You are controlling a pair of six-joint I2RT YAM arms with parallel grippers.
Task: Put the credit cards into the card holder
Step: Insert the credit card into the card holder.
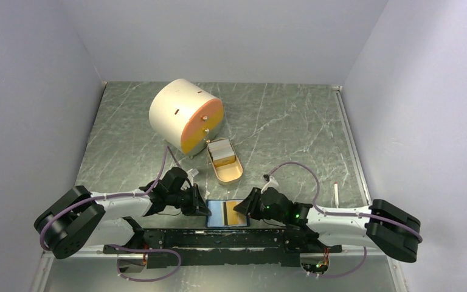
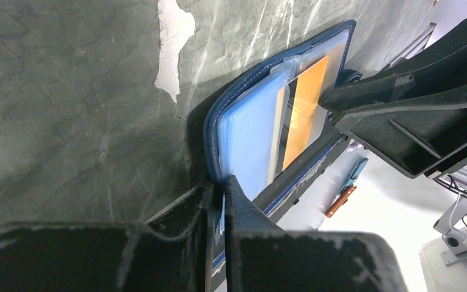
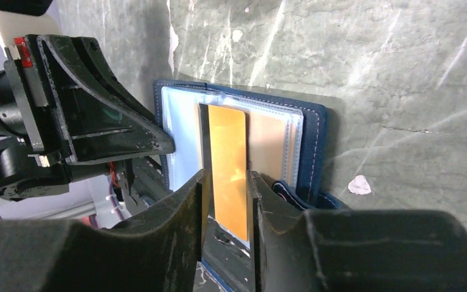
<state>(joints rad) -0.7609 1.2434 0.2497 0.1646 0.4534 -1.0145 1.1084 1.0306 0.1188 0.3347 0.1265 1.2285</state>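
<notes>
While left hand (image 2: 219,185) pinches left edge of card holder (image 3: 317,140), credit card (image 3: 228,140) lies lengthwise front-back between part-spread jaws of right hand (image 3: 228,175); gripped or released, cannot tell. Pocket lies leftward; right arm nearer.

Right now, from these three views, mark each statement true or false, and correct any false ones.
1. The card holder lies open. True.
2. The left gripper is open and touches nothing. False: it is shut on the card holder's edge.
3. The oval dish holds a stack of cards. True.
4. The cream cylinder sits between the two grippers. False: it sits farther back, beyond the dish; the card holder lies between them.
5. An orange card shows between the right gripper's parted jaws. True.
</notes>
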